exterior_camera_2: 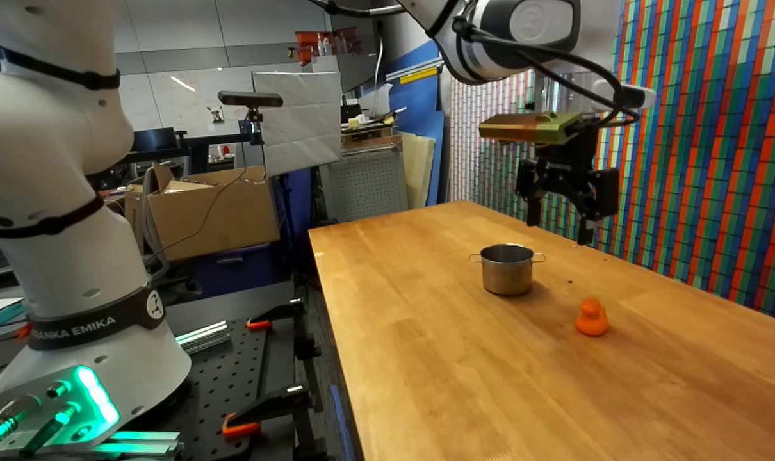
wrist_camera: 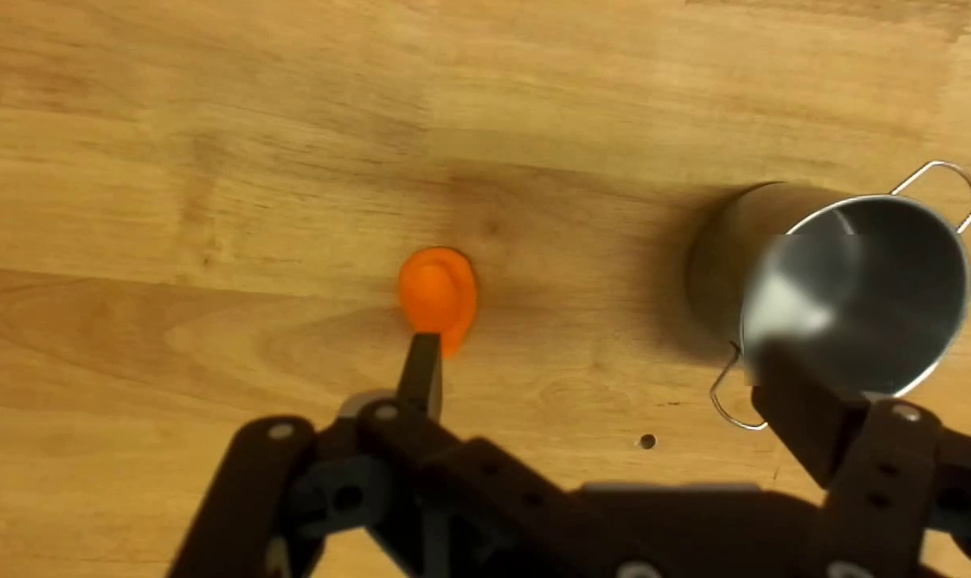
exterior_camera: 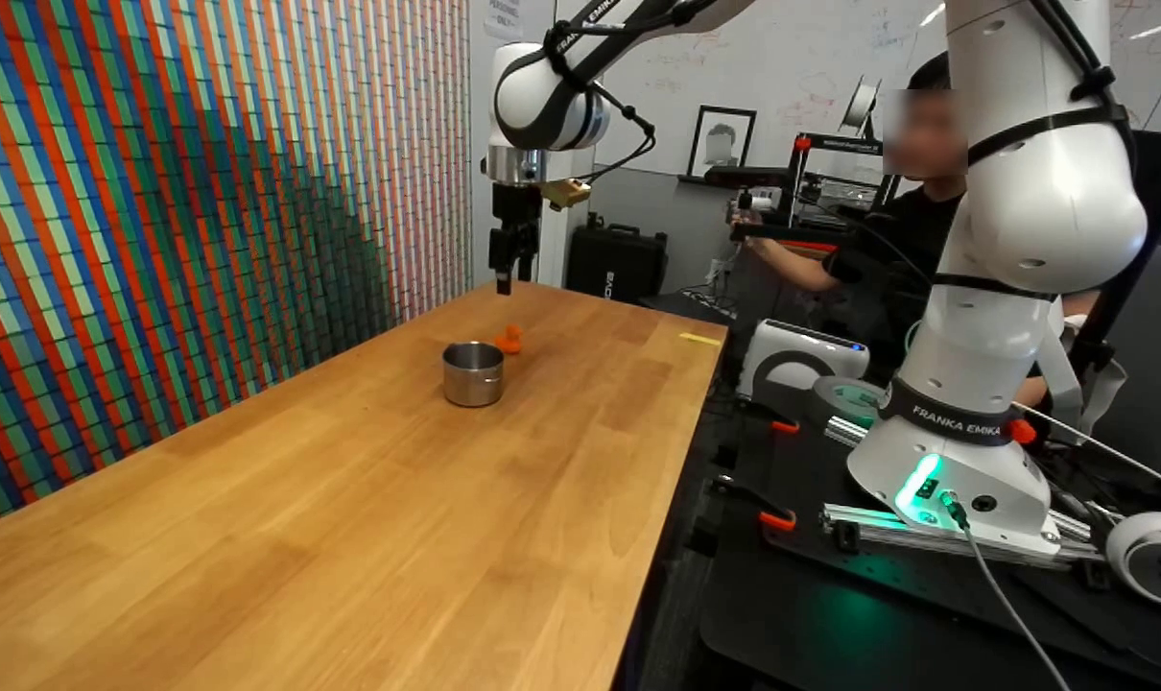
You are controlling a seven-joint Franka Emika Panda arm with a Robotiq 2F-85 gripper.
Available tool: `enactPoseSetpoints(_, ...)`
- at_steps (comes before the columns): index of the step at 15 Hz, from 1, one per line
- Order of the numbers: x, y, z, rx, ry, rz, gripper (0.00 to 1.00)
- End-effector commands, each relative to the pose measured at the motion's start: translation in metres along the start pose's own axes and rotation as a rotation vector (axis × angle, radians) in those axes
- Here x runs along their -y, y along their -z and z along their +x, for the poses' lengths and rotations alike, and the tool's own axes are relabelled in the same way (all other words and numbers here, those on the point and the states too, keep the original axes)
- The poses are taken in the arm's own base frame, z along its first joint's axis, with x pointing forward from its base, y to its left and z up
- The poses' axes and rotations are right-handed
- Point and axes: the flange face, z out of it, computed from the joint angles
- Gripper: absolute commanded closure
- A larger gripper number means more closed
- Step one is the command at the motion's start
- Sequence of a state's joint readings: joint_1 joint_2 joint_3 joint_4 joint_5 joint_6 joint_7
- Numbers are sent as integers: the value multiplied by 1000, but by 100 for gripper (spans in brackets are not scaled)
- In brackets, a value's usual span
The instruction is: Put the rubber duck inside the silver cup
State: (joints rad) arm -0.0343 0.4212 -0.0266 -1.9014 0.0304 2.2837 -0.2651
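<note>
My hand [exterior_camera_2: 559,230], one: spread wide, empty, above the counter [exterior_camera_2: 426,352]. Rubber duck [exterior_camera_2: 592,318], one: upright on the counter, near but apart from the silver cup [exterior_camera_2: 506,275]. Step, I judge: lining up the grasp. Next: I should centre over the duck, lower, grip.

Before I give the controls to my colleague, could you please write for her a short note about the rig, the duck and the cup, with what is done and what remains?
End effector: open, holding nothing, raised above the table.
Rubber duck: upright on the table, beside the cup, with a gap between them.
Silver cup: standing upright on the table, mouth up.
Done: no task step completed; the duck is neither grasped nor in the cup.
Left: grasp the duck, lift it over the rim, release it inside. In the wrist view it lies off-centre, so realigning before descending seems wise.
</note>
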Motion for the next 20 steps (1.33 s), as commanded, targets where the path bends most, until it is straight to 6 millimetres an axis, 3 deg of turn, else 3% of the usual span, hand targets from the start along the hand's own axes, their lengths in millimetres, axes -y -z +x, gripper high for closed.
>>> enactPoseSetpoints(1,0,-4,0,8,0,2,0)
enactPoseSetpoints(4,3,-11,-2,-9,45,-25,0)
enactPoseSetpoints(13,-53,-41,12,-106,22,-194,0)
enactPoseSetpoints(20,-46,-96,2,-102,-86,-154,0)
